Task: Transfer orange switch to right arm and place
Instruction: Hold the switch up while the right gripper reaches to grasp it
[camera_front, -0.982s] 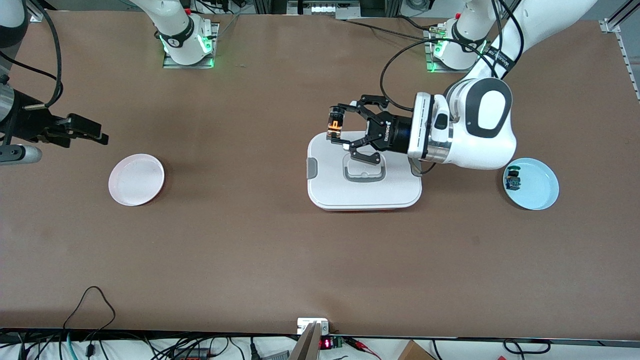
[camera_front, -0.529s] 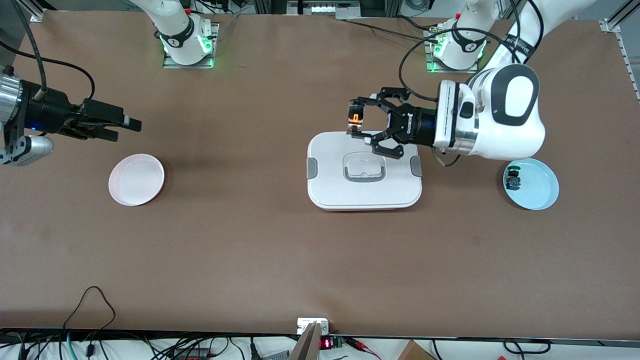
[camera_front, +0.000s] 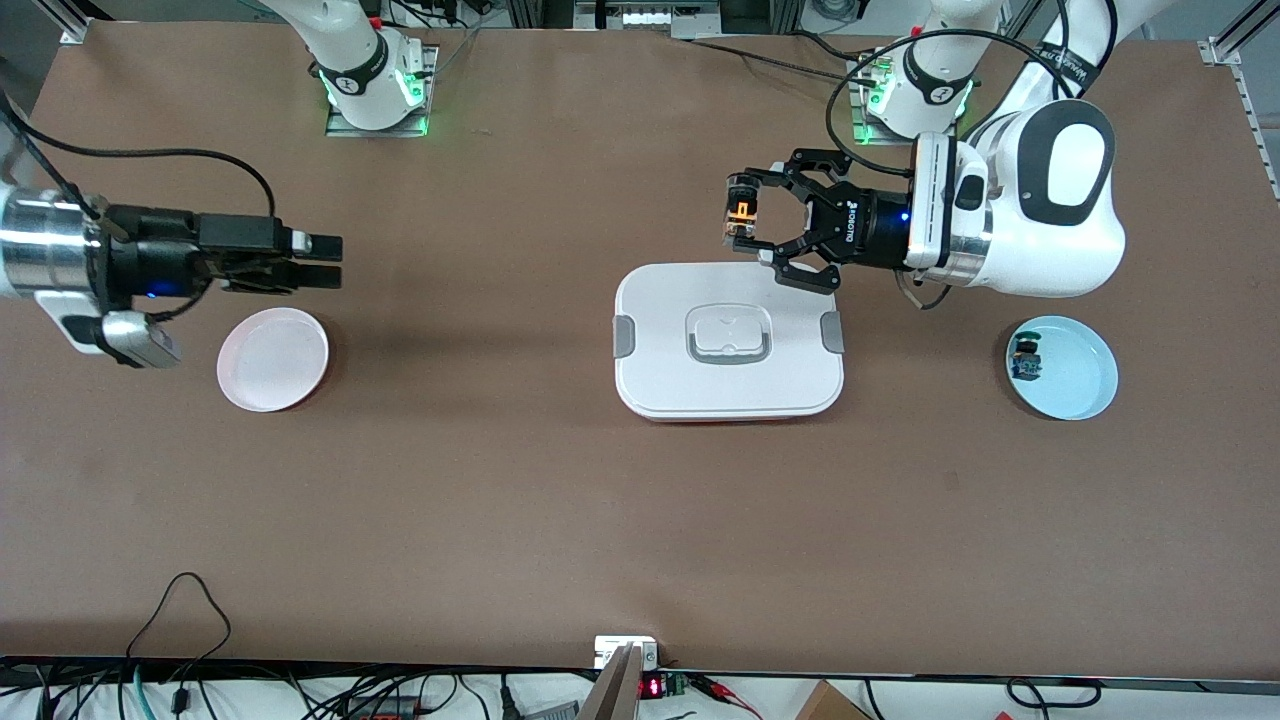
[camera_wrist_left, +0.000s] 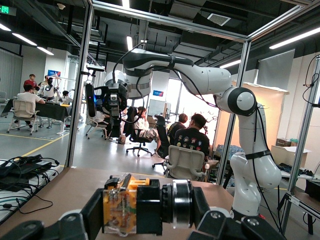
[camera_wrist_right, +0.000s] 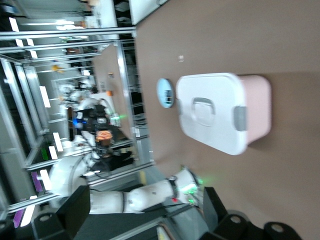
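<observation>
One orange switch is pinched in the left gripper, up in the air over the table by the edge of the white lidded box that faces the arm bases, w/ that arm's wrist turned level and pointing toward the right arm's end. One right gripper hangs w/ fingers spread, holding nothing, also level, over the table beside the pink plate and pointing toward the left gripper. Two plates total: pink one bare, blue plate at the left arm's end w/ one blue-green switch in it.
</observation>
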